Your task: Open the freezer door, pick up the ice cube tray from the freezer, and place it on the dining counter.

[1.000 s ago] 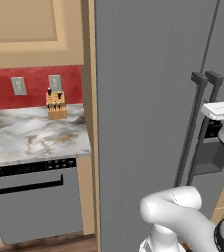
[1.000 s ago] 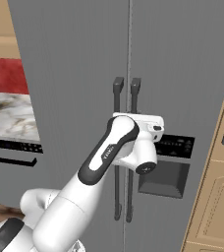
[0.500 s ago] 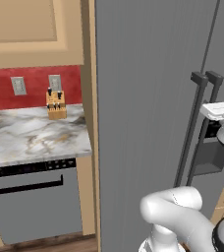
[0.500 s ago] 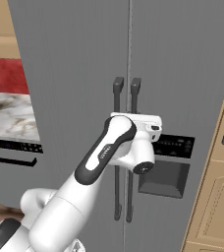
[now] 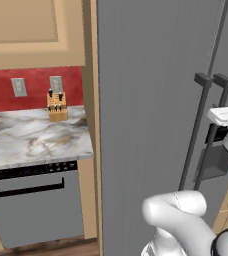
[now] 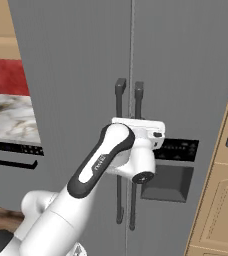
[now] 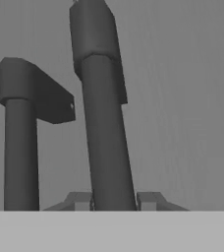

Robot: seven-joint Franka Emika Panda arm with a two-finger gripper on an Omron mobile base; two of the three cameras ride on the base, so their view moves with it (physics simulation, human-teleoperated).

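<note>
Pincer (image 7: 113, 202) holding the handle, door just starting to open.
The door has moved slightly just now: the pincer stays pinching the black bar handle (image 7: 106, 142) of the barely open freezer door (image 6: 186, 75). Pulling has already begun.

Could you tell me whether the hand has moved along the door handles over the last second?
No. The hand sits at the same height on the handle.

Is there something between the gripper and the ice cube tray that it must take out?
Yes. The tall matte grey freezer door is barely ajar, so the tray behind it is hidden. The gripper is closed on a thin black vertical bar handle.
</note>
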